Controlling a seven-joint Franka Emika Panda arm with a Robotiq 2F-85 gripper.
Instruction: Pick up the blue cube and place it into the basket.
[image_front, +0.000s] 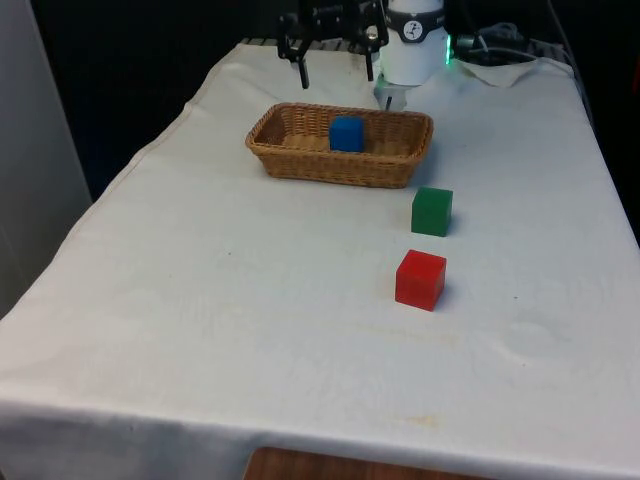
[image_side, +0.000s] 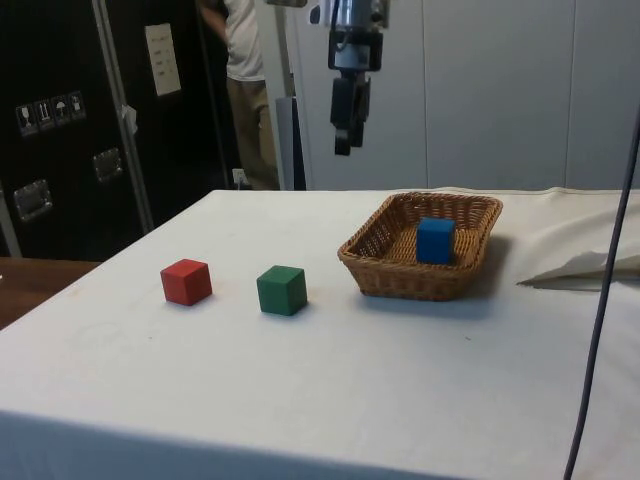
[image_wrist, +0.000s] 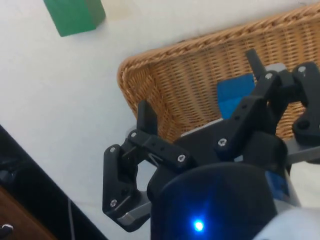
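Note:
The blue cube (image_front: 347, 133) lies inside the wicker basket (image_front: 330, 166), near its middle. My gripper (image_front: 336, 79) hangs open and empty above the basket's far rim, well clear of the cube. From the side, the gripper (image_side: 346, 140) is high over the table, beyond the basket (image_side: 400, 281) that holds the blue cube (image_side: 435, 240). In the wrist view the two spread fingers (image_wrist: 146, 117) frame the basket (image_wrist: 150, 57), and the blue cube (image_wrist: 234, 92) shows between them, far below.
A green cube (image_front: 431, 211) and a red cube (image_front: 420, 280) sit on the cloth nearer the camera than the basket, toward the front view's right. A crumpled white sheet (image_side: 580, 268) lies by the basket. A person (image_side: 240, 80) stands behind the table.

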